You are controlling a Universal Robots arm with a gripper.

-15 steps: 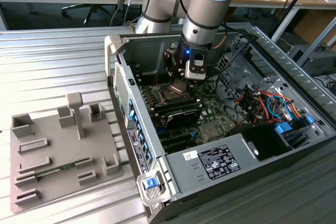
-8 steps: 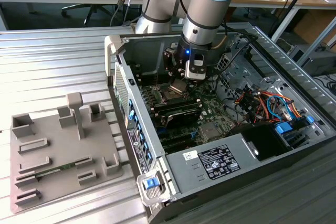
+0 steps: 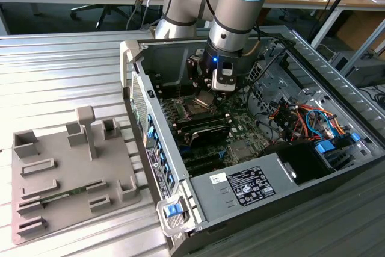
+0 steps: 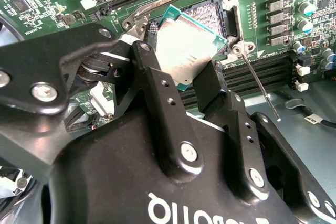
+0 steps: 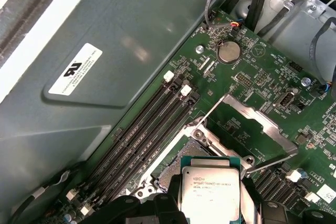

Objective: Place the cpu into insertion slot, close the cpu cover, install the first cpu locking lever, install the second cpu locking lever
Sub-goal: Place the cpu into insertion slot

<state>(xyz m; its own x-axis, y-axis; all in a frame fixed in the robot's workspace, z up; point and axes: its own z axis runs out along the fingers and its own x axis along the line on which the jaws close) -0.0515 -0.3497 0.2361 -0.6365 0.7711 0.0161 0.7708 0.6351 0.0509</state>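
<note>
Reaches down into the open computer case (image 3: pixel 129 58) lying on the slatted metal counter (image 3: pixel 60 70), with the gripper (image 3: pixel 207 91) (image 4: pixel 181 72) (image 5: pixel 212 205) low over the green motherboard (image 3: pixel 240 127).

Grips the cpu (image 4: pixel 186 48) (image 5: pixel 210 192) between the jaws, clamped on two opposite edges, silvery face up in both wrist views. Holds it tilted over the insertion slot (image 4: pixel 207 11) (image 5: pixel 169 165), not seated. In the second wrist view, leaves a patch of the slot's pin field uncovered beyond one edge of the chip. Cannot tell whether the chip's lowest corner touches the socket.

In the first wrist view, shows the cpu cover (image 5: pixel 260 124) standing open on its hinge along one side of the slot, with green board visible through its cut-out centre. In the second wrist view, shows a thin locking lever (image 4: pixel 258 85) unlatched, slanting out from a corner of the slot across the black memory slots (image 4: pixel 278 69) (image 5: pixel 152 124). Shows a coin battery (image 5: pixel 228 51) on the board beyond the cover.

Beside the case on the counter, at the exterior view's left, a grey fixture tray (image 3: pixel 66 161) with upright blocks.
</note>
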